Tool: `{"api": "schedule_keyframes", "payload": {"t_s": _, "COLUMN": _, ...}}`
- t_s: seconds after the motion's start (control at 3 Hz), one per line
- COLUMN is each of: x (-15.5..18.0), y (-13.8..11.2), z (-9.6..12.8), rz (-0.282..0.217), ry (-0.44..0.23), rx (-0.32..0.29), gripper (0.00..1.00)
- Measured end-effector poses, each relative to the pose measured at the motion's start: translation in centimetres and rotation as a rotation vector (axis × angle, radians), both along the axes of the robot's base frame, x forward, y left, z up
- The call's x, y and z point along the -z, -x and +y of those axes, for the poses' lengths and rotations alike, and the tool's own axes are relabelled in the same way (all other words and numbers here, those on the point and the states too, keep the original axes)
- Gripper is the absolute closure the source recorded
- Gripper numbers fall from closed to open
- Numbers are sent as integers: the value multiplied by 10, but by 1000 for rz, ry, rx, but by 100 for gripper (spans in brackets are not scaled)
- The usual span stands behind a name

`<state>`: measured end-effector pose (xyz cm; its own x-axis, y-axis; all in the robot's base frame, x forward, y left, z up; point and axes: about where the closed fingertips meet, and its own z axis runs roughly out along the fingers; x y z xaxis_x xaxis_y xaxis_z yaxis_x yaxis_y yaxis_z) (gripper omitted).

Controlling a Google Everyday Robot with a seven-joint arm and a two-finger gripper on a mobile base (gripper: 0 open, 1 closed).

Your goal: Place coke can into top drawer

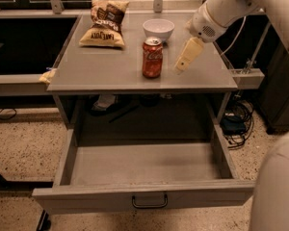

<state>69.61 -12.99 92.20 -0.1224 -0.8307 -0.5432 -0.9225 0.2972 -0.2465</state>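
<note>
Cream tool (181, 66), grip unclear, hangs beside cylindrical red coke can (152, 57)

The 1 white arm (253, 1) comes in from the upper right corner and slopes down to the left. Its rounded wrist (206, 27) ends in the cream gripper (183, 64), which points down and left over the right part of the bench (101, 76). Another white body part (277, 186) fills the lower right corner.
</note>
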Motion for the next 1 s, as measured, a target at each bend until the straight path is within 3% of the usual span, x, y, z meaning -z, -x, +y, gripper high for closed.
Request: {"api": "schedule_keyframes", "payload": {"t_s": 1.0, "x": 19, "y": -35, "z": 70, "rz": 57, "ry": -80, "rx": -99, "gripper": 0}}
